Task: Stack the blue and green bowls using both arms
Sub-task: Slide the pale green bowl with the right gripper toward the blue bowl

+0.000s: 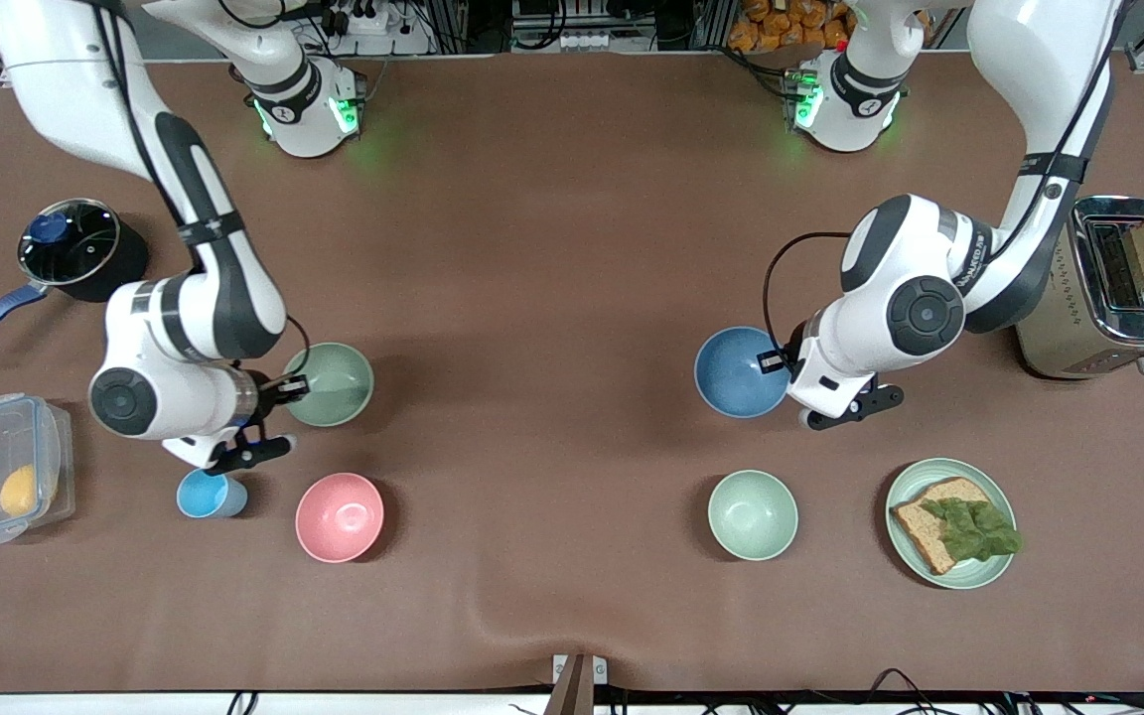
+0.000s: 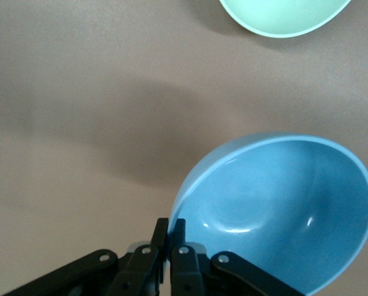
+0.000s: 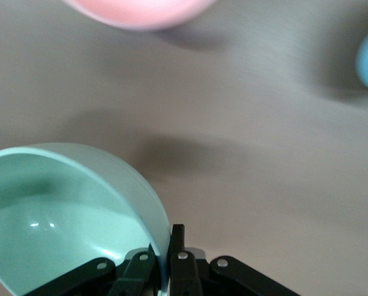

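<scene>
Both pincers clamped on bowl rims.
Left pincer (image 2: 170, 250) pinches the blue bowl (image 1: 739, 372), right pincer (image 3: 168, 256) the green bowl (image 1: 331, 383), each held above the brown surface (image 1: 552, 298) at its arm's end (thin, stiff, smooth rims; probably light, could slip).

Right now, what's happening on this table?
Both arms have a bowl by the rim. The left gripper is shut on the blue bowl toward the left arm's end of the table; the right gripper is shut on the green bowl toward the right arm's end. The two bowls are apart, so nothing is stacked yet. The pink bowl and mint bowl sit untouched, nearer the front camera.
</scene>
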{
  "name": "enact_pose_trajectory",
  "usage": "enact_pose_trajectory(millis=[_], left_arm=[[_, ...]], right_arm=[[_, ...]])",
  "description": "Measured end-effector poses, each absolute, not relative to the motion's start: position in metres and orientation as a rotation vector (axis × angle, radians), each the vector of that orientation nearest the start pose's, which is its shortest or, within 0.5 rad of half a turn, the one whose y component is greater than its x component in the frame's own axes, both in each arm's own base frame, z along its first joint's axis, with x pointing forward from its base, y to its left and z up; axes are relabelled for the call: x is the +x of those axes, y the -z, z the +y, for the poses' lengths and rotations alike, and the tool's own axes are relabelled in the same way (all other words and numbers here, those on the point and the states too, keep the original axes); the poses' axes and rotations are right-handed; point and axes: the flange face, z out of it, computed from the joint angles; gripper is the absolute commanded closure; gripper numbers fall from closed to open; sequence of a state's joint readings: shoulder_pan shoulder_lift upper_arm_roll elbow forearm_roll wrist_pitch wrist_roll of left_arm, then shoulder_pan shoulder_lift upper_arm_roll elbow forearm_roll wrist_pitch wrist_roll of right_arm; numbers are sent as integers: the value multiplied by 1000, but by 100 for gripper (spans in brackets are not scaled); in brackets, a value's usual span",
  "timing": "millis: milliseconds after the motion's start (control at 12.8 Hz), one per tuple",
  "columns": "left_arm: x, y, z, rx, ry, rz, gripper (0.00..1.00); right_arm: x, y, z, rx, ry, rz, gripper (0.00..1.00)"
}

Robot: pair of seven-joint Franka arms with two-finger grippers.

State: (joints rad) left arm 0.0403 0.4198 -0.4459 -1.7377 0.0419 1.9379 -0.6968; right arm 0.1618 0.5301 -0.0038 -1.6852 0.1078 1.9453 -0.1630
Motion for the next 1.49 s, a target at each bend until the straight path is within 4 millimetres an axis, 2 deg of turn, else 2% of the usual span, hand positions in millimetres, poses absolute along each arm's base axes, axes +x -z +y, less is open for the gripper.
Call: enact_pose_trajectory(millis=[313, 548, 704, 861, 1017, 1330, 1409, 1487], left_arm=[[593, -342, -219, -3112, -358, -471, 100], [594, -342, -216, -3110, -358, -480, 100], [594, -342, -216, -3110, -358, -481, 100], [594, -342, -216, -3111, -358, -481, 100], [594, -342, -216, -3111, -358, -480, 100], [594, -341, -218, -3111, -361, -475, 100], [594, -340, -218, -3111, -362, -475, 100], [594, -340, -218, -3110, -364, -475, 100]], right_arm=[[624, -284, 202, -2938, -350, -224, 100], [598, -283, 293, -2969, -283, -27, 100], [577, -274, 348, -2957, -239, 97, 100], [560, -255, 388, -2891, -233, 186, 100], [553, -236, 403, -2835, -238, 250, 100], [548, -201, 413, -2780, -236, 345, 100], [545, -194, 417, -2772, -234, 356, 97], [543, -188, 421, -2768, -225, 363, 62]])
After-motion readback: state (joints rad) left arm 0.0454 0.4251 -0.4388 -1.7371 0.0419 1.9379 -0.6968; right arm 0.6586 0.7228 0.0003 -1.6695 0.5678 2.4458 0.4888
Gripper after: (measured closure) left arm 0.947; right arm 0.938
